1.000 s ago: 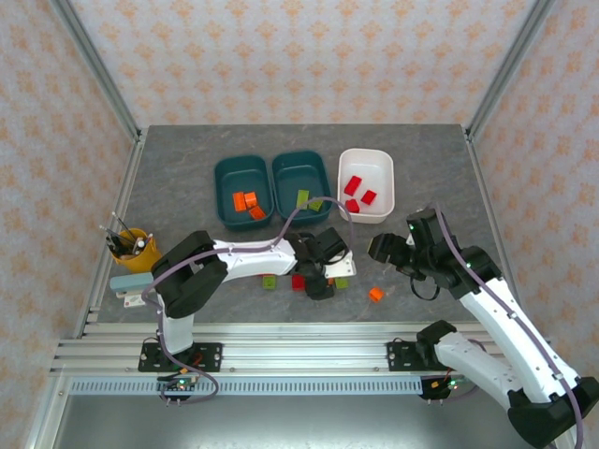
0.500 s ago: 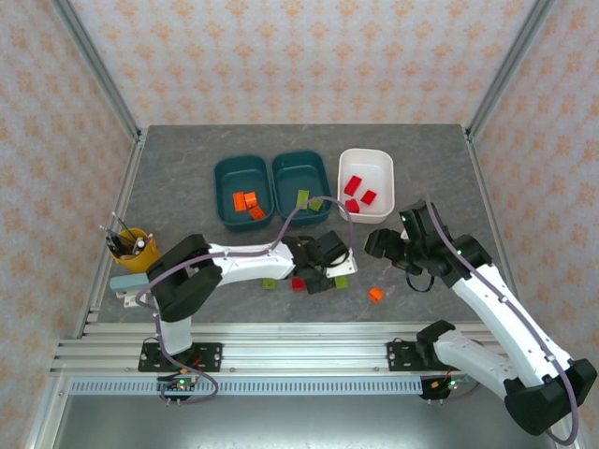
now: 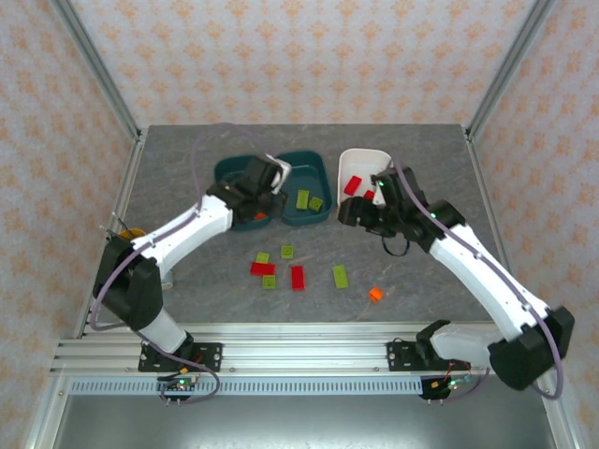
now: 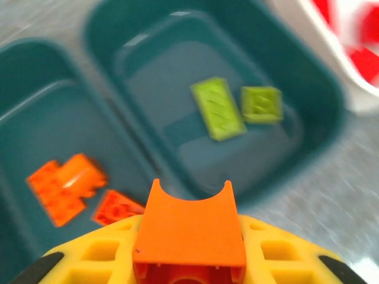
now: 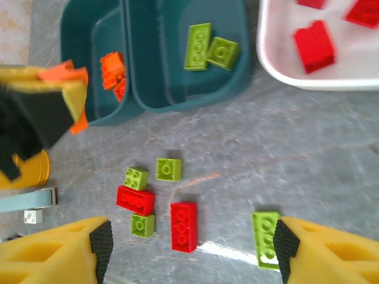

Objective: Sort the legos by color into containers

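Grey stone-look table (image 3: pixel 187 159); patterned peach walls (image 3: pixel 281 56)

Left end effector (image 3: pixel 266 176) clamped on orange lego (image 4: pixel 188 228) — arm extended; right end effector (image 5: pixel 190 239) agape.

Orange lego (image 4: pixel 188 229), dark teal bin (image 4: pixel 159 80)

A grey mottled counter (image 3: pixel 187 159) is seen from above. Three bins are set side by side in the upper middle of the frame: a left teal bin (image 3: pixel 223 190), a middle teal bin (image 3: pixel 309 176) and a white bin (image 3: pixel 361 158). Below them, at centre frame, four yellow-green bricks (image 3: pixel 340 276) and two red bricks (image 3: pixel 298 278) are scattered, with one orange brick (image 3: pixel 375 294) set apart at the lower right.
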Controlling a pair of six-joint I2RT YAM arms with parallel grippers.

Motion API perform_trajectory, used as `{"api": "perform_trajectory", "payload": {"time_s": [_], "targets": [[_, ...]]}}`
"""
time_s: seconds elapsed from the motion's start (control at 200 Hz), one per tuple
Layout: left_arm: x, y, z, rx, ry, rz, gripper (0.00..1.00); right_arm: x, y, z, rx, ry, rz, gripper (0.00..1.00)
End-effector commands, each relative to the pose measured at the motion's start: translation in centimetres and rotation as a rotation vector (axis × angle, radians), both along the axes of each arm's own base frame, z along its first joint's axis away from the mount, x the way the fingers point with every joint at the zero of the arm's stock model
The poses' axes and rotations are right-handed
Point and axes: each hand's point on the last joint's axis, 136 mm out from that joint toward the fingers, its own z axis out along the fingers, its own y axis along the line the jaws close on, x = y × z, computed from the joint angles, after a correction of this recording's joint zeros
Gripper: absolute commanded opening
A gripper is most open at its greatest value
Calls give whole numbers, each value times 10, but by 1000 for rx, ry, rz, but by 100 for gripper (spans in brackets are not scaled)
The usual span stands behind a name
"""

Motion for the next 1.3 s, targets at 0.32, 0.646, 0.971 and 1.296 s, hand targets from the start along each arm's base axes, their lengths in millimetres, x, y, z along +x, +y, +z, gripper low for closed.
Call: {"api": "perform_trajectory", "payload": {"time_s": [0.32, 0.646, 0.971, 1.296], "targets": [[107, 86, -61, -317, 266, 582, 28, 72, 73, 15, 64, -62, 99, 72], [137, 83, -100, -408, 327, 644, 30, 73, 73, -1, 57, -23, 84, 72], [119, 76, -115, -415, 372, 639, 38, 72, 73, -8, 49, 0, 90, 72], [97, 77, -70, -370, 292, 645, 72, 65, 62, -18, -19, 14, 92, 73]]}}
